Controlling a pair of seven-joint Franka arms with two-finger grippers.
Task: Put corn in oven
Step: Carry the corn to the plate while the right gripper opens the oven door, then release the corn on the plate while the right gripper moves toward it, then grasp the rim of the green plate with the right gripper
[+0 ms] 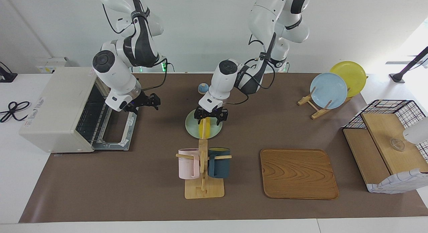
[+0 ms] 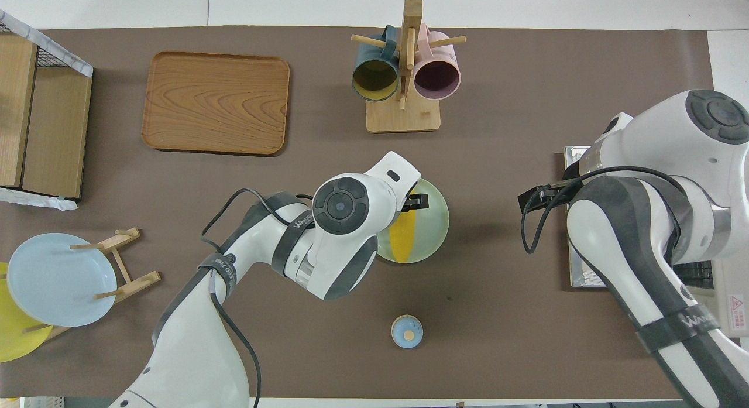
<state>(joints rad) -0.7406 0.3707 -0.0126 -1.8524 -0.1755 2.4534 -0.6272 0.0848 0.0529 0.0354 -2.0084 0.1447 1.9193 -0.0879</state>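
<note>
Here 1 corn (image 1: 204, 129) (image 2: 401, 236), a smooth bright yellow tapered cob, lies on 1 round pale green plate (image 1: 192, 125) (image 2: 435, 221) directly under the left gripper (image 1: 211, 115). That gripper's black fingers straddle the cob's end farthest from the robots; whether they already press it I cannot tell. Toward the right arm's end of the table from it stands 1 oven (image 1: 57, 110), a boxy off-white toaster oven with its drop-down door (image 1: 117, 131) (image 2: 579, 220) lying open and a wire rack inside. The right gripper (image 1: 149, 101) hangs over the door's edge, fingers wide apart and holding nothing.

Farther from the robots than the left gripper stands 1 wooden mug tree (image 1: 203, 179) (image 2: 405, 86) carrying 2 mugs, 1 pink (image 1: 188, 163) (image 2: 437, 75) and 1 dark teal (image 1: 219, 162) (image 2: 375, 76). Beside it lies 1 rectangular wooden tray (image 1: 298, 173) (image 2: 216, 102) with rounded corners and bold grain. Nearer the robots sits 1 small blue round piece (image 1: 203, 88) (image 2: 406, 331). Toward the left arm's end, 1 wooden rack (image 1: 312, 107) (image 2: 126, 264) props 2 plates upright, 1 light blue (image 1: 328, 90) (image 2: 55, 286) and 1 yellow (image 1: 351, 74) (image 2: 14, 338); past them sits 1 black wire basket (image 1: 388, 107) with wooden boards.

The left arm's band carries writing too small to read.
</note>
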